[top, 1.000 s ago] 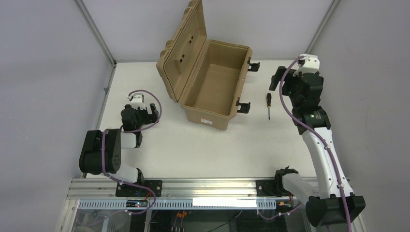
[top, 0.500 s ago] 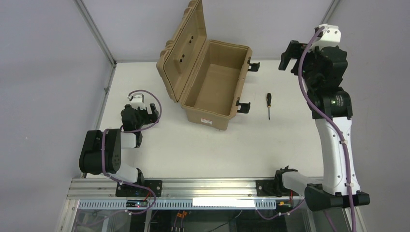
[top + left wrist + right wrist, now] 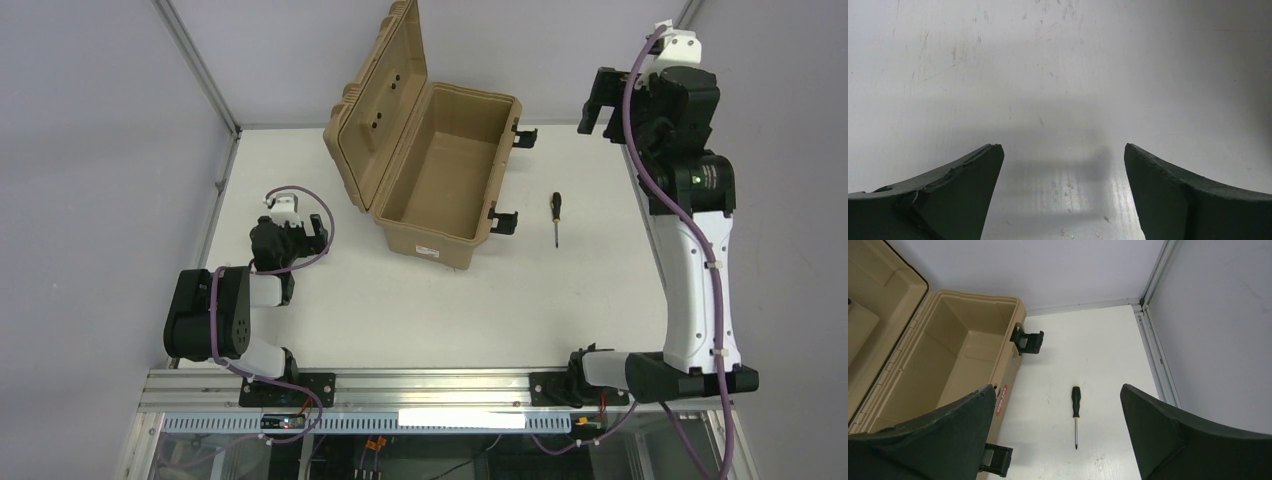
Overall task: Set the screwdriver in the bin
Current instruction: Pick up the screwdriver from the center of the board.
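The screwdriver [image 3: 555, 217], black-handled with a thin dark shaft, lies flat on the white table to the right of the bin [image 3: 432, 240]. The bin is a tan case whose lid [image 3: 380, 95] stands open. My right gripper [image 3: 597, 115] hangs open high over the table's far right, beyond the screwdriver and apart from it. In the right wrist view the screwdriver [image 3: 1075, 412] lies far below, between the spread fingers of the right gripper [image 3: 1058, 390], with the bin [image 3: 968, 330] to its left. My left gripper [image 3: 305, 236] rests low at the left. Its wrist view shows the left gripper [image 3: 1063, 147] open over bare table.
Black latches [image 3: 503, 220] stick out from the bin's right side toward the screwdriver. Grey walls and metal frame posts [image 3: 197, 65] close in the table at the back and sides. An aluminium rail [image 3: 400, 385] runs along the near edge.
My right arm has risen and swung back toward the far right corner, its gripper still open. The left arm, the screwdriver and the bin have not moved.
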